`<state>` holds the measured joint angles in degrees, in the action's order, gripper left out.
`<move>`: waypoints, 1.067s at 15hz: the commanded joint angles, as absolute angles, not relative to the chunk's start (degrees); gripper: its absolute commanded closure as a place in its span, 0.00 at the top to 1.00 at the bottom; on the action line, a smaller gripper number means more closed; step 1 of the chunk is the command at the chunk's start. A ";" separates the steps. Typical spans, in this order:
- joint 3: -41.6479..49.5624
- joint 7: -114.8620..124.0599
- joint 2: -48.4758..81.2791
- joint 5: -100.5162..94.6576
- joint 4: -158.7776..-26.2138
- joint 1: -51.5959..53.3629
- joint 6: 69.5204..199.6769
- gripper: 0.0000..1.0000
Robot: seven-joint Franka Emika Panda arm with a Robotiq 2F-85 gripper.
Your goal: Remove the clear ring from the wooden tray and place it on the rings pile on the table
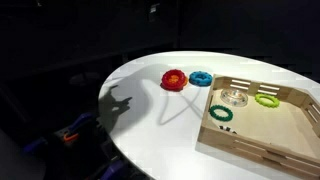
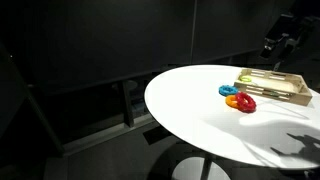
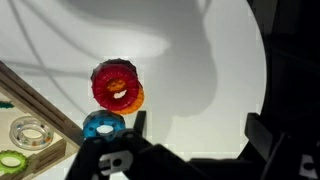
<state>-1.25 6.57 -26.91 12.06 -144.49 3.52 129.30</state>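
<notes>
The clear ring (image 1: 235, 98) lies in the wooden tray (image 1: 250, 151), near its far side, beside a lime-green ring (image 1: 267, 99) and a dark green ring (image 1: 221, 114). In the wrist view the clear ring (image 3: 30, 132) sits inside the tray's edge (image 3: 45, 110). The rings pile, a red toothed ring (image 1: 174, 80) on an orange one, lies beside a blue ring (image 1: 200, 78) on the white table (image 1: 150, 130) just outside the tray. My gripper (image 3: 200, 130) is open and empty, high above the table near the pile (image 3: 115, 85). It shows at the top right in an exterior view (image 2: 281, 44).
The table's round edge (image 3: 262, 60) drops to a dark floor. The arm's shadow (image 1: 120, 105) falls on the table. An orange ring (image 3: 136, 100) peeks from under the red one. The tray (image 2: 272, 86) sits at the table's far side.
</notes>
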 commanded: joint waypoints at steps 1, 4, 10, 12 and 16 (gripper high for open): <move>-1.49 6.48 -26.92 12.17 -144.37 3.23 129.10 1.00; -1.49 6.47 -26.92 12.17 -144.37 3.23 129.10 1.00; -1.99 8.73 -26.47 10.25 -142.47 1.57 127.56 1.00; -2.55 10.53 -25.90 8.00 -141.31 0.18 126.54 1.00; -3.13 14.10 -24.16 1.12 -138.08 -3.17 122.55 1.00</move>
<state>-2.31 11.18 -26.39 5.00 -142.19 -0.66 126.70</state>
